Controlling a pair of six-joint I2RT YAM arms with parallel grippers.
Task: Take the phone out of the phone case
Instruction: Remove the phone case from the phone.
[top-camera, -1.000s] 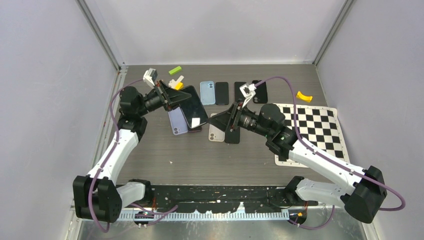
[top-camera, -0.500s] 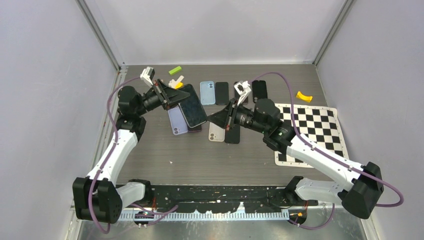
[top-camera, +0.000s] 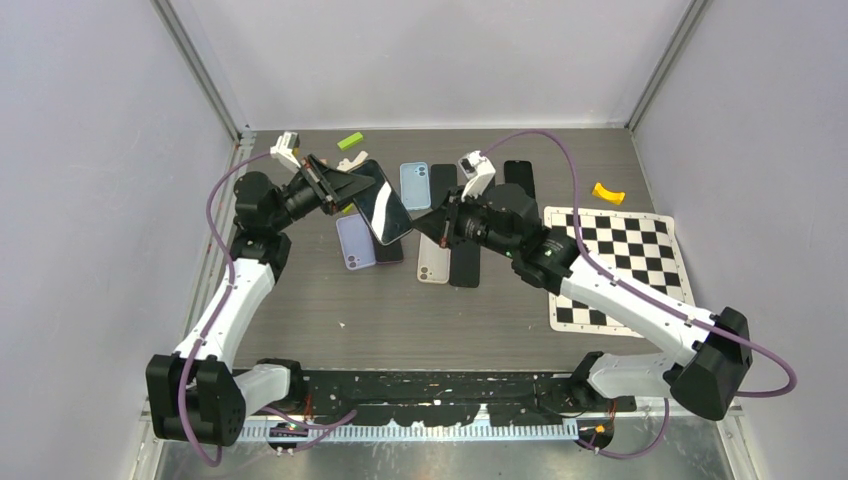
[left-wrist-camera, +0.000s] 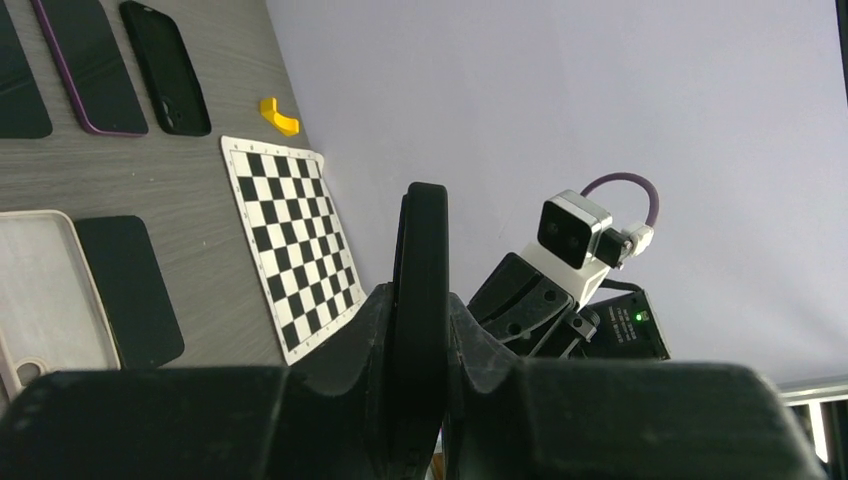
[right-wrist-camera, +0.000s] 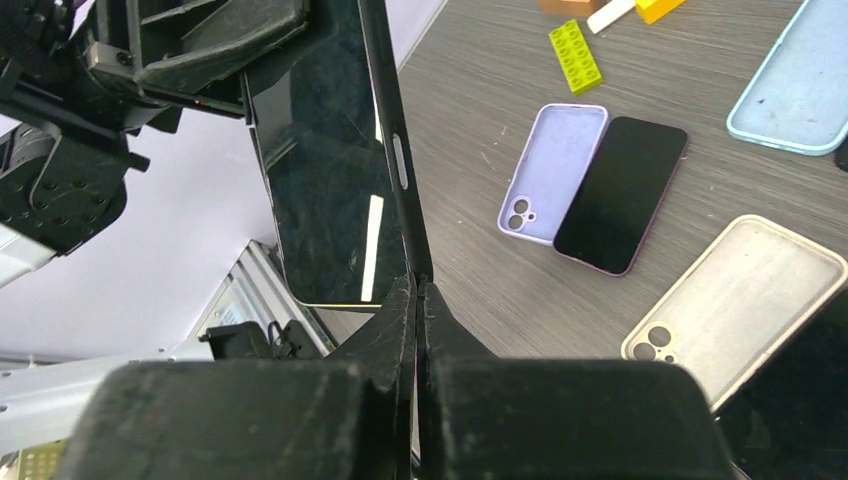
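The left hand (top-camera: 344, 190) pinches the phone (top-camera: 384, 208) (black case (left-wrist-camera: 420, 235) on) above the bench (top-camera: 330, 300); the right hand (right-wrist-camera: 415, 288), pressed together, touches its lower corner.

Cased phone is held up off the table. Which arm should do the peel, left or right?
Right. The left gripper is clamped on the cased phone and holds it in the air, so it serves as the anchor. The right gripper pinches the phone's free lower corner, so it is likely better placed to peel.
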